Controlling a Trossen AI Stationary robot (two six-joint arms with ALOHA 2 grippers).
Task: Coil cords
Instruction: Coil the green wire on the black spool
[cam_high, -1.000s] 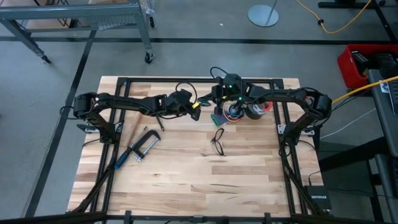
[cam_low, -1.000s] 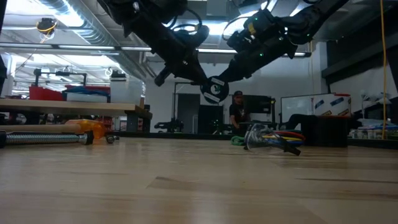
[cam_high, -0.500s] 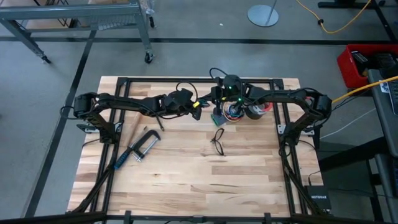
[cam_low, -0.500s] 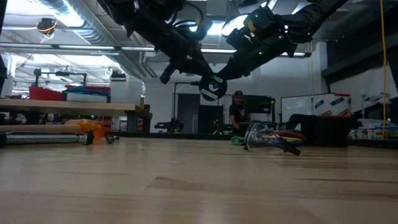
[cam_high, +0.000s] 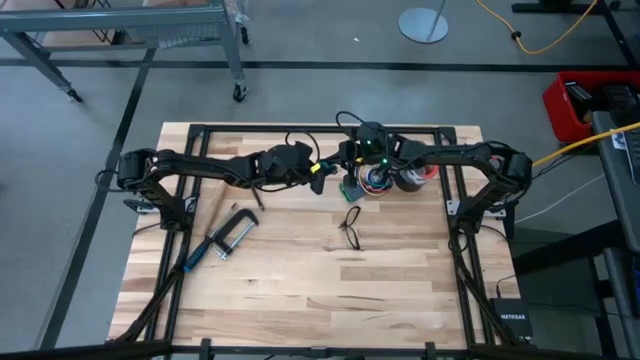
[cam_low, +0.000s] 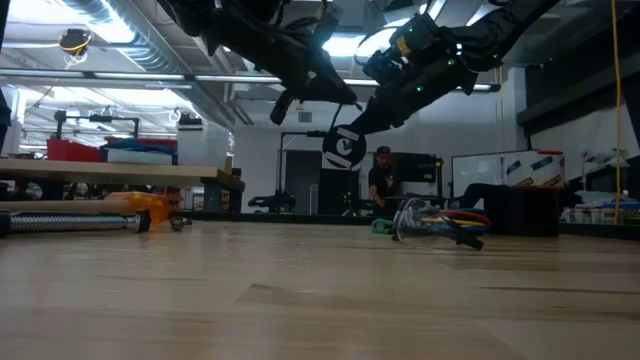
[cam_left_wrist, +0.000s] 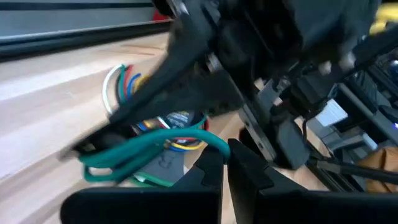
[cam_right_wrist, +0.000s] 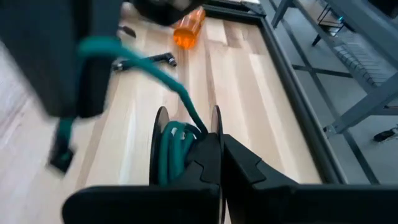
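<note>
clenching the green cord (cam_left_wrist: 155, 144) in the left gripper (cam_left_wrist: 225, 158), above the table (cam_high: 300, 270) at its far middle; stretching it taut to the spool (cam_right_wrist: 160, 143); pinching that spool, green turns wound inside, in the right gripper (cam_right_wrist: 219, 140), just beside the wire bundle (cam_high: 375, 180).

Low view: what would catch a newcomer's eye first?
Both arms meet high over the table's far middle, the right gripper holding a black spool in the air, the left gripper close beside it. Green cord wound on the spool leads off toward the left gripper.
</note>
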